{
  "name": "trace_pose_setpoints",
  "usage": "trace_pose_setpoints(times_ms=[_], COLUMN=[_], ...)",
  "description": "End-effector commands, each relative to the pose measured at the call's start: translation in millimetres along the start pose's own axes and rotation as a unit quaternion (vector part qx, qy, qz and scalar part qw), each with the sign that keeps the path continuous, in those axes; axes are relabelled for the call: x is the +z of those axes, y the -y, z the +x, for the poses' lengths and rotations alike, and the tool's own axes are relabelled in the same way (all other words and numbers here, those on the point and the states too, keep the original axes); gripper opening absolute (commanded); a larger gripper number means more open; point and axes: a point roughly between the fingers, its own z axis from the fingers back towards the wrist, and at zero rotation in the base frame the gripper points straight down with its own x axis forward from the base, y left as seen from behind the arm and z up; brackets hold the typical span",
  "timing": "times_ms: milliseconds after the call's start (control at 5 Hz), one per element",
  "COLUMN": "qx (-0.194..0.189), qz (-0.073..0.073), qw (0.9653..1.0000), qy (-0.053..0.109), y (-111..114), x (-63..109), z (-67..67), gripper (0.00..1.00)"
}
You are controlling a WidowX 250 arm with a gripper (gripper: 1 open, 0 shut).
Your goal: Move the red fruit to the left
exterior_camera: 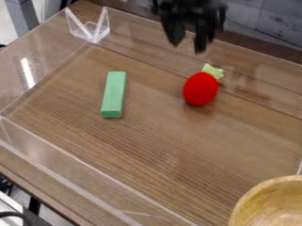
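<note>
- One arm on my feed, and only its lowest part: the gripper [192,36] hangs at the far edge of the picture, its upper body cut off by the top of the frame and somewhat blurred.
- One wooden bowl [281,205] at the near right corner, cropped by the frame, so I see only part of its rim and inside.
- One dark object at the near left corner, cut off; I cannot make out what it is.
- Jaws: I read the two dark fingers as spread apart, pointing down, with nothing between them. They touch nothing and hang above and behind the fruit.
- One red fruit [202,88], lying on the wood to the right of centre, its pale green leafy top turned to the far right. It is free of the gripper.
- One green block [113,94], long and flat, lying left of the fruit and well apart from it.
- One clear-walled tray [26,73] with a wooden floor holds both; its walls show mostly as glare lines.
</note>
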Motion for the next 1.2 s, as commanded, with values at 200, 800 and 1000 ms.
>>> trace_pose_setpoints(times_ms=[200, 800, 1000], qx=[0.008, 0.023, 0.041], qz=[0.008, 0.011, 0.009], qw=[0.9999, 0.9993, 0.9990], qy=[-0.003, -0.028, -0.013], y=[6.3, 20.7, 21.6], x=[-19.5, -32.6, -10.0], z=[-0.6, -8.9, -12.0], gripper=[1.00, 0.00, 0.00])
